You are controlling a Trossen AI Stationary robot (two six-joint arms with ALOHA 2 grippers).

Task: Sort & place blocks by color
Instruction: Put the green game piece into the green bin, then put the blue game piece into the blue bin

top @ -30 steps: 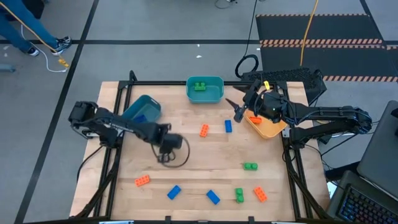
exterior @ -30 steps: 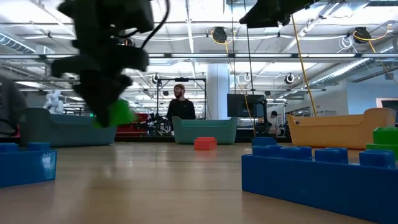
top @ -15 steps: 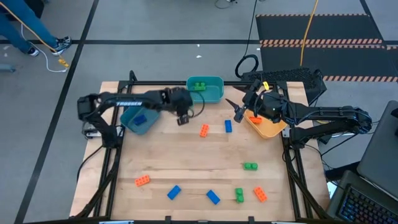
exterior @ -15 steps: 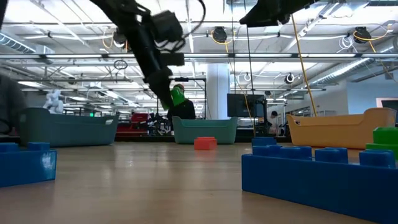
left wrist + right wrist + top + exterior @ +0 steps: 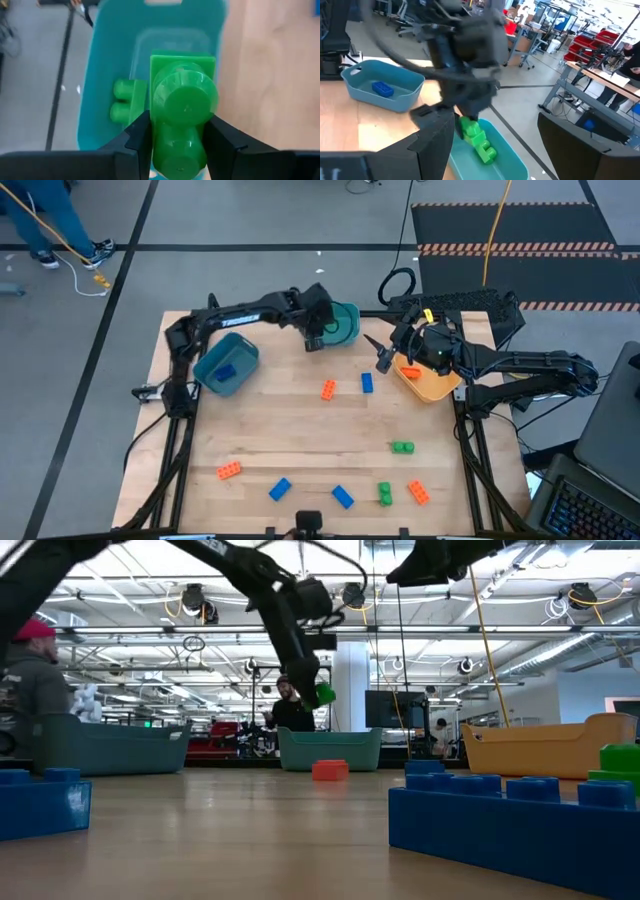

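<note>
My left gripper (image 5: pixel 318 337) is shut on a green brick (image 5: pixel 182 115) above the near left rim of the teal bin (image 5: pixel 345 327) at the table's far edge. The brick also shows in the low view (image 5: pixel 324 694). Another green brick (image 5: pixel 124 101) lies in that bin. My right gripper (image 5: pixel 384 359) hangs open and empty beside the orange-yellow bin (image 5: pixel 428 383). A blue bin (image 5: pixel 228 365) holds a blue brick (image 5: pixel 226 370). Several loose bricks lie on the table, among them an orange one (image 5: pixel 328 389) and a blue one (image 5: pixel 367 383). My left gripper pinches the green brick by two opposite sides (image 5: pixel 155 135) between its two fingers (image 5: pixel 137 137). The fingers come from above, pointing down. The brick is lifted clear, over the teal bin (image 5: pixel 105 75).
Loose bricks lie near the front edge: orange (image 5: pixel 229 470), blue (image 5: pixel 279 489), blue (image 5: pixel 342 496), green (image 5: pixel 385 494), orange (image 5: pixel 418 492), and a green one (image 5: pixel 402 447) farther in. Big blue bricks (image 5: pixel 500 815) stand close before the low camera. People stand in the room beyond.
My left gripper has carried the green brick from the table's left middle up and toward the far edge and right, past the blue bin, until it is over the teal bin. It has stayed shut on the brick.
</note>
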